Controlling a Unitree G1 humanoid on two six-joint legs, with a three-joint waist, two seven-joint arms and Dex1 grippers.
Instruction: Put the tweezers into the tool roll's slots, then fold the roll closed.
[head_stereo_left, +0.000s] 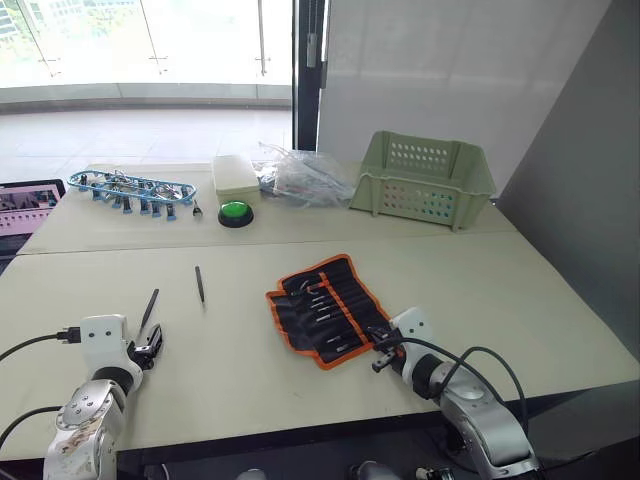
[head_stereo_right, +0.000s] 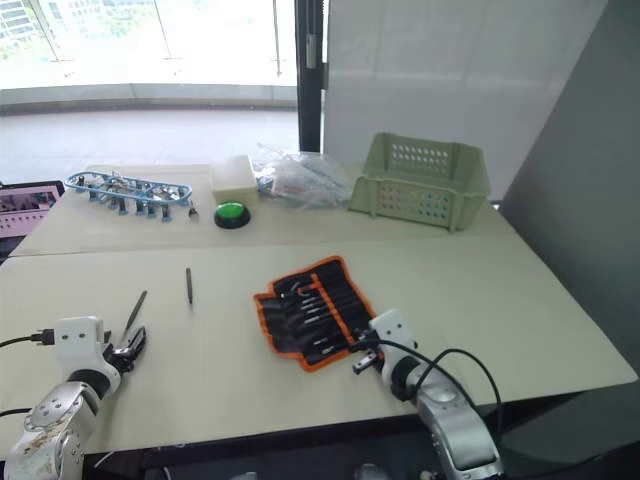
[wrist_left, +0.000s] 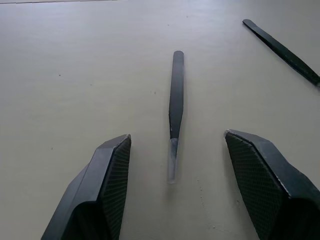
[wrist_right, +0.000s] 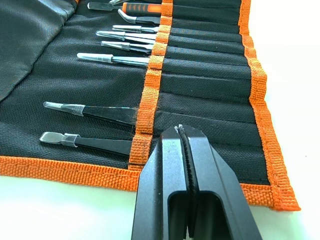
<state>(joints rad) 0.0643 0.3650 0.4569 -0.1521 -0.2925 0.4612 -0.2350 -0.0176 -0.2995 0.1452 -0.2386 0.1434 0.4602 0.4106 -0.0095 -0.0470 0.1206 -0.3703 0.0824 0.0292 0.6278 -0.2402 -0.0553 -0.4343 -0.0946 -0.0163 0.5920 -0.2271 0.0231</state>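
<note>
Overhead, the tool roll (head_stereo_left: 326, 311) lies open mid-counter (head_stereo_left: 480, 290), two loose tweezers (head_stereo_left: 199, 283) to its left. At the left wrist, the left gripper (wrist_left: 175, 150) spreads wide around one tweezer (wrist_left: 175, 102). At the right wrist, the right gripper (wrist_right: 182, 131) is pinched closed, empty, over the roll's near orange edge.

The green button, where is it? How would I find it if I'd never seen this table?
Start at the pale green basket at the table's far edge and look toward the robot's left, past the crumpled clear plastic bag. The green button sits just in front of a small cream box. It is the only round, bright green thing, on a black base.
</note>
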